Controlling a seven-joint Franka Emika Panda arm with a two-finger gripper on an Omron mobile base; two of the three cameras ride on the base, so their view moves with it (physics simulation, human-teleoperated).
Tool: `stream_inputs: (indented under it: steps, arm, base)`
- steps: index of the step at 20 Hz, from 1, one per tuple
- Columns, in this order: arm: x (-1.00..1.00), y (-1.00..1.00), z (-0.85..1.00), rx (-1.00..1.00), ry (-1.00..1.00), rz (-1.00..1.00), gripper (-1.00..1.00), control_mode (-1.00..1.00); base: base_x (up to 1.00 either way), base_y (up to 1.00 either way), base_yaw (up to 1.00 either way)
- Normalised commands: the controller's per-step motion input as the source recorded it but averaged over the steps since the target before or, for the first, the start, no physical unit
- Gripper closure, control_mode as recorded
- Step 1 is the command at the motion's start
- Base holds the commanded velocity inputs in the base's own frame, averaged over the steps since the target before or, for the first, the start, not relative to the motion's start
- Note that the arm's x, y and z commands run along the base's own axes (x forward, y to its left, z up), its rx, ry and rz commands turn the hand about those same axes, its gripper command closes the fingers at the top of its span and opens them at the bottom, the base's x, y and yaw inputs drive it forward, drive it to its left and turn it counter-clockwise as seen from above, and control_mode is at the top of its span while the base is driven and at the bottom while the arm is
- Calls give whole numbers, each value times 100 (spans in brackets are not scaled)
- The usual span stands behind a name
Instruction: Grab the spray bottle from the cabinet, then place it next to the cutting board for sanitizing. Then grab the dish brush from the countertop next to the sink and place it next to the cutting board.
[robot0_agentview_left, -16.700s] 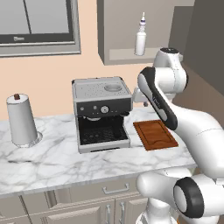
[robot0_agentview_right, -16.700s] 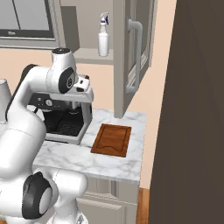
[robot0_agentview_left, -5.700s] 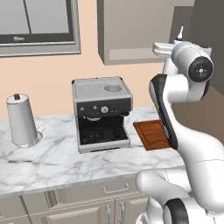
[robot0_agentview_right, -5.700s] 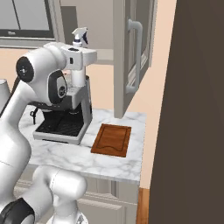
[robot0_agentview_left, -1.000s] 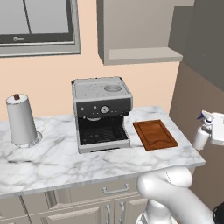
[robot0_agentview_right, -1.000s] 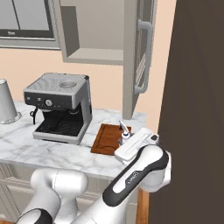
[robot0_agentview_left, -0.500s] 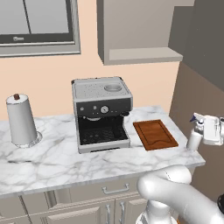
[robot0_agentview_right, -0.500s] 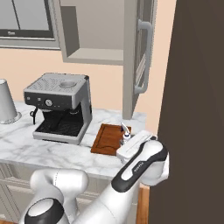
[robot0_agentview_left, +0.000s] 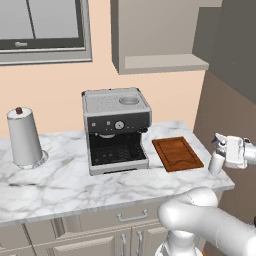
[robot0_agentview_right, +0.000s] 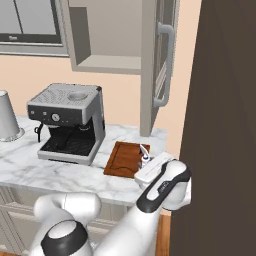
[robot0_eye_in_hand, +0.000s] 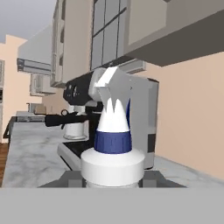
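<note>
Left base view: the spray bottle (robot0_agentview_left: 217, 161) stands upright at the countertop (robot0_agentview_left: 75, 185) edge, just right of the cutting board (robot0_agentview_left: 177, 153), with the gripper (robot0_agentview_left: 231, 152) at its neck. The cabinet (robot0_agentview_left: 159, 62) niche is bare.

Right base view: the bottle sits beside the board's near corner, the hand over it.

Hand view: the bottle's collar sits between the fingers, apparently clamped.

Judgement: bottle placement nearly done, release pending; the brush leg is not begun.
</note>
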Motion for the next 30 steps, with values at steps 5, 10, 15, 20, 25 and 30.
stream_inputs:
  steps: [5, 10, 15, 20, 25, 30]
  arm:
    - [24, 0, -33, 0, 0, 0, 100, -100]
    - [20, 0, -30, 0, 0, 0, 100, -100]
    - [18, 0, -36, 0, 0, 0, 100, -100]
    - [0, 0, -28, -1, 0, 0, -100, -100]
    - [0, 0, -7, 0, 0, 0, -100, -100]
    - [-2, 0, 0, 0, 0, 0, -100, -100]
  base:
    - [0, 0, 0]
    - [0, 0, 0]
    - [0, 0, 0]
    - [0, 0, 0]
    - [0, 0, 0]
    - [0, 0, 0]
